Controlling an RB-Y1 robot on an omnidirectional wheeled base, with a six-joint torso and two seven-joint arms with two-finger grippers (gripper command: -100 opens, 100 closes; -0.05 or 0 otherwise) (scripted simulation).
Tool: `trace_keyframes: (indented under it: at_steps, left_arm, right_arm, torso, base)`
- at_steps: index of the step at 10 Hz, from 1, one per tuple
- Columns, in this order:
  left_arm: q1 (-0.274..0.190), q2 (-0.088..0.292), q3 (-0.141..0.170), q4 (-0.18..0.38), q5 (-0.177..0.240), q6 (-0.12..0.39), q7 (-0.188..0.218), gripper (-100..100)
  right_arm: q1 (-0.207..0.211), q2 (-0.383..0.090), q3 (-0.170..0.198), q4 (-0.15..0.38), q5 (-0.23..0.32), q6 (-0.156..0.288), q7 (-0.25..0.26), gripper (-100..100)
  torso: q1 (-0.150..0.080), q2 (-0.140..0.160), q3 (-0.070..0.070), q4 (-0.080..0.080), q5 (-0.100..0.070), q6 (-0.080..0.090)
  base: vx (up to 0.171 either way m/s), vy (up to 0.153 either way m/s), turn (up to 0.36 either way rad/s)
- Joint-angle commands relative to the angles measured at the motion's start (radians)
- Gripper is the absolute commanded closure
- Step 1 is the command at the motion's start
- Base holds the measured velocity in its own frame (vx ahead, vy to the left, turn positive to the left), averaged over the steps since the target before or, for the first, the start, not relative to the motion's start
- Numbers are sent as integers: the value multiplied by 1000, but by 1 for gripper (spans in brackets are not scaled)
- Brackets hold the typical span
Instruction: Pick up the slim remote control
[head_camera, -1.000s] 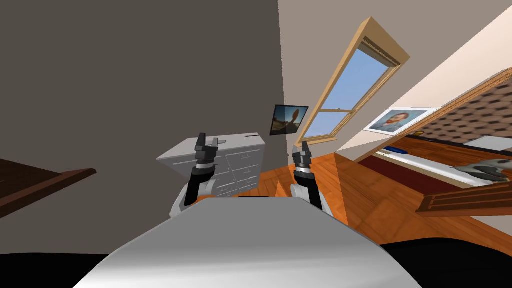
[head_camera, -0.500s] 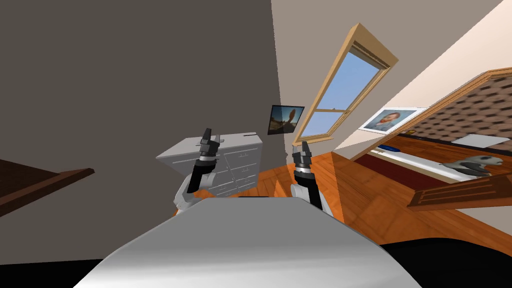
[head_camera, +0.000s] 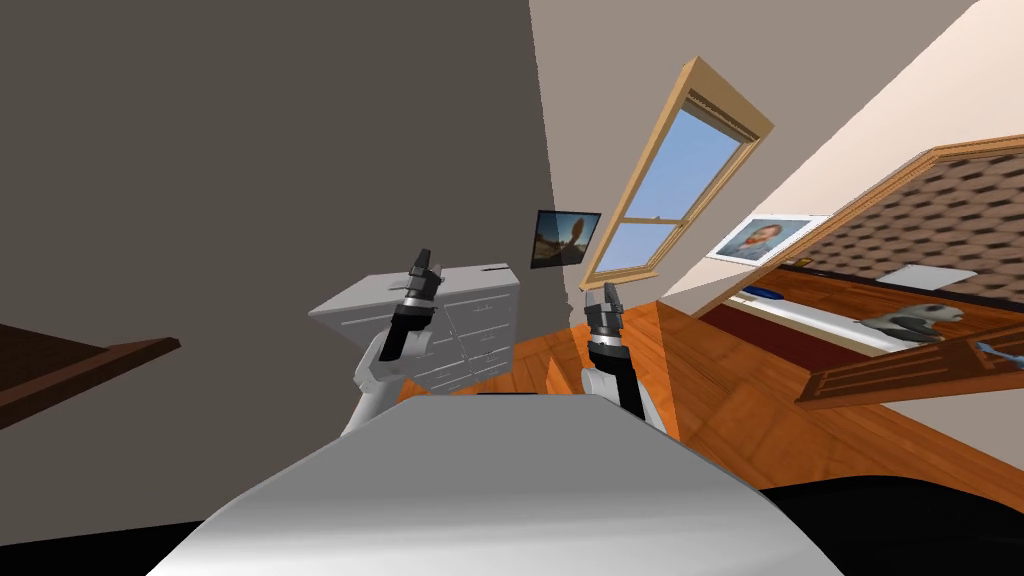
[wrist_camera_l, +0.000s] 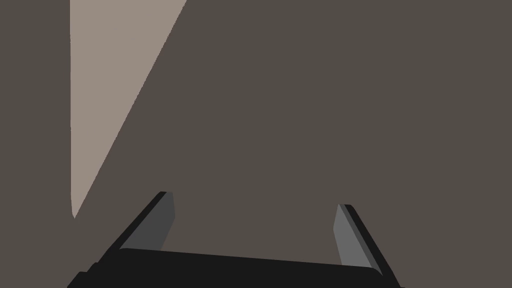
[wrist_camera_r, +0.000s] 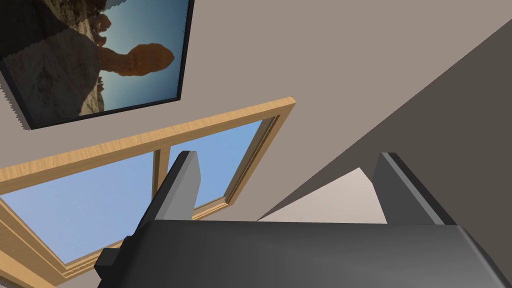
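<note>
1. Well, far off at the robot's 9 o'clock, a dark brown wooden ledge (head_camera: 90, 365) sticks out in front of a big dark grey wall (head_camera: 300, 150).
2. At about 11 o'clock, a pale grey dresser (head_camera: 470, 335) with drawers stands against that wall on the orange wooden floor (head_camera: 740, 400).
3. The left gripper (head_camera: 424, 264) is held up in front of the dresser top. Its two fingers (wrist_camera_l: 157, 227) stand wide apart with nothing between them.
4. A thin dark strip (head_camera: 497, 267) lies flat on the dresser top near the far right corner. It is at 3 o'clock from the left gripper and apart from it. It may be the remote, but it is too small to be sure.
5. A picture of a brown rock (head_camera: 565, 238) hangs on the lighter wall, at 1 o'clock from the strip.
6. The right gripper (head_camera: 609, 292) points up at the robot's 12 o'clock. Its fingers (wrist_camera_r: 182, 190) are spread apart too, and they hold nothing.
7. A window (head_camera: 680, 180) with a light wooden frame shows blue sky at 1 o'clock.
8. A portrait (head_camera: 762, 237) hangs at 2 o'clock, above a bed (head_camera: 850, 292).
9. On the bed lie a small blue thing (head_camera: 765, 292), a grey lumpy thing (head_camera: 905, 318) and a flat white thing (head_camera: 935, 275).
</note>
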Motion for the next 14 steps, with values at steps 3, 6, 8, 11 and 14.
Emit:
trace_keyframes:
  at_steps: [3, 6, 8, 11, 14]
  left_arm:
    - [-100, 37, 24, 70, -4, 99, -7, -100]
    - [-200, 63, 40, 113, -5, 166, -11, -100]
    - [-245, 88, 55, 158, -6, 224, -15, -100]
    - [-325, 113, 70, 206, -5, 311, -18, -100]
    - [-400, 137, 83, 257, -3, 385, -21, -100]
  right_arm:
    - [0, 0, 0, 0, 0, 0, 0, 0]
    - [0, 0, 0, 0, 0, 0, 0, 0]
    - [0, 0, 0, 0, 0, 0, 0, 0]
    - [0, 0, 0, 0, 0, 0, 0, 0]
    - [0, 0, 0, 0, 0, 0, 0, 0]
  torso:
    - [1, -1, 0, 0, 0, 0]
    - [0, 0, 0, 0, 0, 0]
    - [1, -1, 0, 0, 0, 0]
    - [1, -1, 0, 0, 0, -1]
    - [1, -1, 0, 0, 0, -1]
  base:
    - [-30, -22, -26]
    - [-34, -28, -38]
    - [-24, -19, -27]
    - [-25, -18, -22]
    - [-28, -21, -28]
